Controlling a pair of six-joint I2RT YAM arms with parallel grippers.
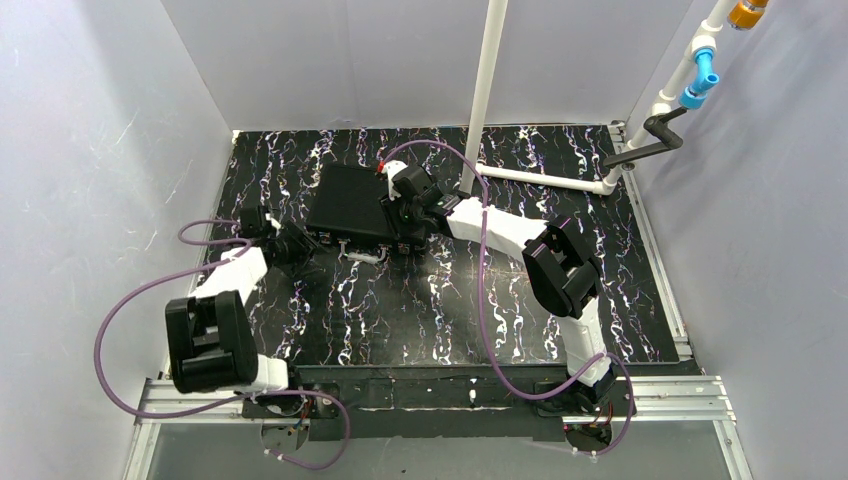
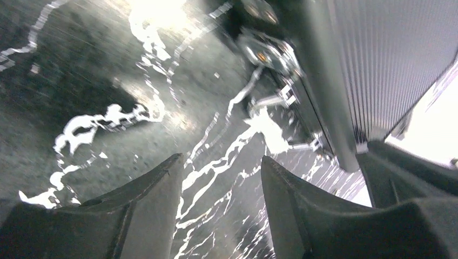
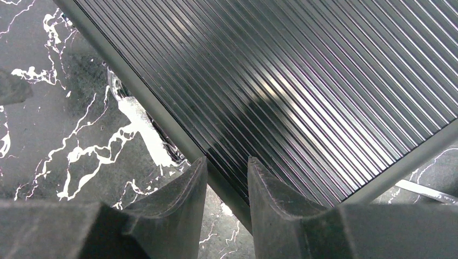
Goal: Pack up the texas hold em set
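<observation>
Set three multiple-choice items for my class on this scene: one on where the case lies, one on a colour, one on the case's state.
1. Where does the case lie on the table?
A. In the far half, left of centre
B. At the near edge, between the arm bases
C. Against the right edge

2. What colour is the case's ribbed lid?
A. Red
B. Black
C. White

3. What state is the case in?
A. Shut, lid down flat
B. Wide open, chips showing
C. Standing on end

Answers:
1 A: the top view shows it well beyond the arm bases, left of the middle.
2 B: the right wrist view shows black ribs filling the lid.
3 A: only the flat lid shows, and nothing of the inside.
</observation>
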